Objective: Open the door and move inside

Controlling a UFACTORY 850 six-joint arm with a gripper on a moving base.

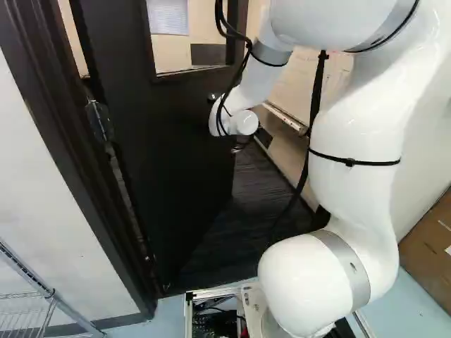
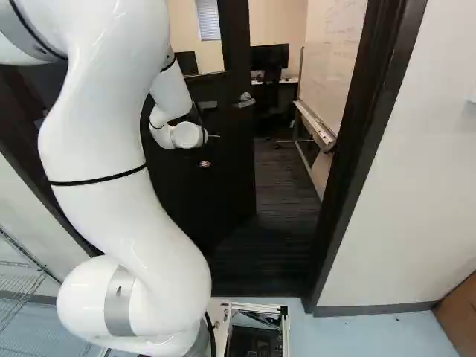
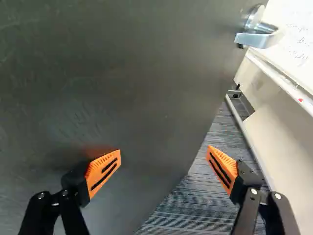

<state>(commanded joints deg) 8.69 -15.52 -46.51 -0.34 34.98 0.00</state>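
Gripper (image 3: pixel 163 152) wide open, empty, by part-open door (image 3: pixel 122 88); I should push near free edge (clear of handle (image 3: pixel 254 39)), easing base (image 2: pixel 260 307) past door frame (image 2: pixel 372 141)

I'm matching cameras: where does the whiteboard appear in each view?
Left base view: whiteboard right of the door, partly behind the arm.
Right base view: whiteboard right of the middle, through the doorway.
Wrist view: whiteboard beyond the door's metal handle.
Shared landmark: the door.
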